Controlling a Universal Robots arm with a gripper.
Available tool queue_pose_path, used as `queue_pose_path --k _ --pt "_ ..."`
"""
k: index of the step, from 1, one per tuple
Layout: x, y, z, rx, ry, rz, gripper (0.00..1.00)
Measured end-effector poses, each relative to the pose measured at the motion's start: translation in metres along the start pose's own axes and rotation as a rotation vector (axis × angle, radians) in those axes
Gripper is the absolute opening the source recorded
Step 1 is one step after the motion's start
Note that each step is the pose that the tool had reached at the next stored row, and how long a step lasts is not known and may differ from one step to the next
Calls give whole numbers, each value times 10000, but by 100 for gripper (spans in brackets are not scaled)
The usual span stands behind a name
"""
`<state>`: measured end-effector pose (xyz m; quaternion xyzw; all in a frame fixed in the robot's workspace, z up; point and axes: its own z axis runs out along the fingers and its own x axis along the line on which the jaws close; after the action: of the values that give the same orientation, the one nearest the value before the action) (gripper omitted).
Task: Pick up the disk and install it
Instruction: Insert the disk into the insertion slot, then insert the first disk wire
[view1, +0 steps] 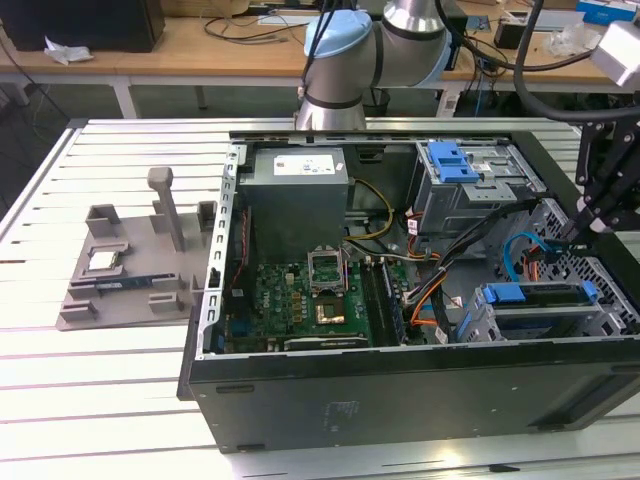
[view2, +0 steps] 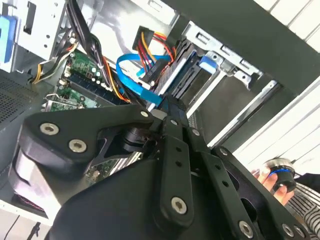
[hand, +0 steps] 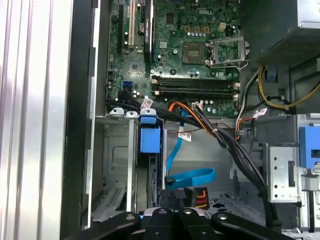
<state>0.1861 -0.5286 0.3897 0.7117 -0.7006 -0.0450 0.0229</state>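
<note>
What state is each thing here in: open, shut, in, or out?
Case: open, lying on its side.
Disk: standing in its bay slot.
Socket: lid flipped open.
Chip: out, lying on the grey stand.
Gripper: close by the disk's end.

An electronics lab: open computer case (view1: 400, 405) on a slatted metal table (view1: 100, 395), cable-strewn wooden benches (view1: 180, 50) behind.

Open computer case (view1: 400, 400) on slatted table (view1: 100, 420) — grey fixture (view1: 120, 300) beside.
</note>
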Motion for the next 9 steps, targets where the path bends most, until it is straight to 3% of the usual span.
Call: queue_pose_path --k 9 --pt "0 -1 0 -3 -1 6 11"
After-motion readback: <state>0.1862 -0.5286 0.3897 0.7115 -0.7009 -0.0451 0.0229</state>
